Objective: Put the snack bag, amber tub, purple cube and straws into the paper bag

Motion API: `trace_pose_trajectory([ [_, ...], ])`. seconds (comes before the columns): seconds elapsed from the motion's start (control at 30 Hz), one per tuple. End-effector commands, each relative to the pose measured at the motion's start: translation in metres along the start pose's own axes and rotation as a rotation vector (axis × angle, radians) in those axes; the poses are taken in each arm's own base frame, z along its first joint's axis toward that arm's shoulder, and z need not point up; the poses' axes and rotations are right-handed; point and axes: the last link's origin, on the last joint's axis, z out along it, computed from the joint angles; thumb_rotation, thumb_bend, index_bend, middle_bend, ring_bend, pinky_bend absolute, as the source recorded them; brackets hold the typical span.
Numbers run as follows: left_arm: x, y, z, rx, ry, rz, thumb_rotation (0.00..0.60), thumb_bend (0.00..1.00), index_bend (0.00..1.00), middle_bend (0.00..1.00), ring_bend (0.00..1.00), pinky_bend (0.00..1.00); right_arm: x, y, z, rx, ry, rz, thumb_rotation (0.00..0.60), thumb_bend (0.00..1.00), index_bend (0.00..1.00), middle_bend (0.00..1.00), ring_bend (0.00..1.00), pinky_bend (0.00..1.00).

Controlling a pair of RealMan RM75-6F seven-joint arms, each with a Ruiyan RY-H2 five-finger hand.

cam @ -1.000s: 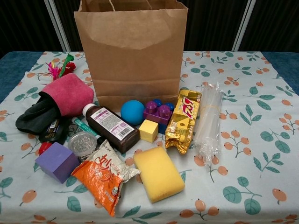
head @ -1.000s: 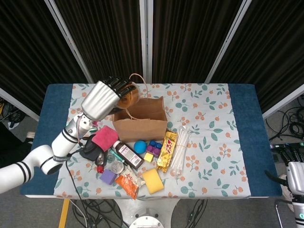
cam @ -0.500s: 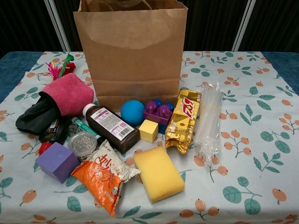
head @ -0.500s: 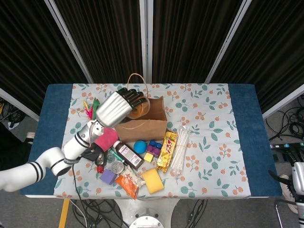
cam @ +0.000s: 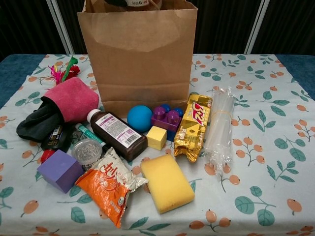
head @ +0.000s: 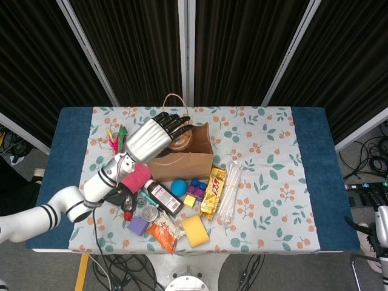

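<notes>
The brown paper bag (head: 182, 163) (cam: 138, 54) stands open at the table's middle back. My left hand (head: 154, 134) hovers over its left rim, fingers (head: 176, 119) spread above the amber tub (head: 180, 142), which sits in the bag's mouth. In front of the bag lie the orange snack bag (head: 162, 233) (cam: 110, 189), the purple cube (head: 138, 225) (cam: 60, 169) and the clear pack of straws (head: 229, 193) (cam: 219, 128). My right hand (head: 381, 229) shows only partly at the lower right edge of the head view, off the table.
Around the bag's front lie a yellow sponge (cam: 167, 183), a brown bottle (cam: 118, 133), a blue ball (cam: 140, 118), toy bricks (cam: 166, 118), a gold biscuit pack (cam: 193, 127) and a pink cloth (cam: 71, 98) on dark items.
My left hand carried the amber tub from the bag's left rear to over its opening. Its fingers have now spread, and the tub sits lower in the bag's mouth.
</notes>
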Motion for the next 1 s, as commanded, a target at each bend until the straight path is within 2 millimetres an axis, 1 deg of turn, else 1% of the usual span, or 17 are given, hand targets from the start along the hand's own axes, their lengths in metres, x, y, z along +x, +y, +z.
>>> trace_pose_trajectory([
  [0.03,0.002,-0.002,0.001,0.009,0.016,-0.002,0.600,0.17,0.26,0.28,0.27,0.34,0.000,0.000,0.000,0.000,0.002,0.001,0.600,0.00,0.30,0.27,0.13,0.16],
  [0.27,0.009,-0.006,-0.002,0.011,0.038,0.013,0.600,0.17,0.26,0.28,0.26,0.33,0.001,-0.001,0.000,-0.001,0.007,0.004,0.600,0.00,0.31,0.27,0.13,0.16],
  [0.37,0.014,-0.010,-0.003,0.023,0.056,0.026,0.600,0.18,0.26,0.28,0.26,0.33,0.002,-0.002,0.000,0.001,0.009,0.006,0.600,0.00,0.31,0.27,0.13,0.16],
  [0.47,0.022,-0.017,-0.004,0.041,0.085,0.052,0.600,0.18,0.26,0.28,0.26,0.33,0.003,-0.003,0.000,0.004,0.009,0.006,0.600,0.00,0.31,0.27,0.13,0.16],
  [0.53,0.028,-0.026,-0.005,0.067,0.104,0.077,0.600,0.20,0.27,0.28,0.26,0.33,0.005,-0.004,0.001,0.006,0.011,0.007,0.600,0.00,0.31,0.27,0.13,0.16],
  [0.63,0.039,-0.041,-0.012,0.116,0.135,0.117,0.600,0.26,0.28,0.29,0.26,0.33,0.006,-0.005,0.001,0.010,0.012,0.007,0.600,0.00,0.31,0.27,0.13,0.16],
  [0.73,0.049,-0.056,-0.026,0.172,0.148,0.163,0.600,0.30,0.30,0.30,0.26,0.33,0.007,-0.006,0.002,0.014,0.014,0.007,0.600,0.00,0.31,0.27,0.13,0.16],
  [0.83,0.056,-0.071,-0.049,0.235,0.125,0.204,0.600,0.31,0.30,0.31,0.26,0.33,0.008,-0.009,0.003,0.020,0.014,0.011,0.600,0.00,0.31,0.27,0.13,0.16],
  [0.87,0.057,-0.074,-0.058,0.257,0.103,0.207,0.600,0.31,0.30,0.31,0.26,0.33,0.008,-0.009,0.003,0.023,0.013,0.013,0.600,0.00,0.31,0.27,0.13,0.16],
  [0.97,0.052,-0.079,-0.096,0.318,-0.006,0.203,0.600,0.30,0.30,0.31,0.26,0.33,0.009,-0.013,0.005,0.033,0.010,0.034,0.600,0.00,0.31,0.27,0.13,0.16],
  [1.0,0.049,-0.078,-0.114,0.339,-0.058,0.189,0.600,0.30,0.30,0.31,0.26,0.33,0.010,-0.016,0.006,0.039,0.008,0.050,0.600,0.00,0.31,0.27,0.13,0.16],
])
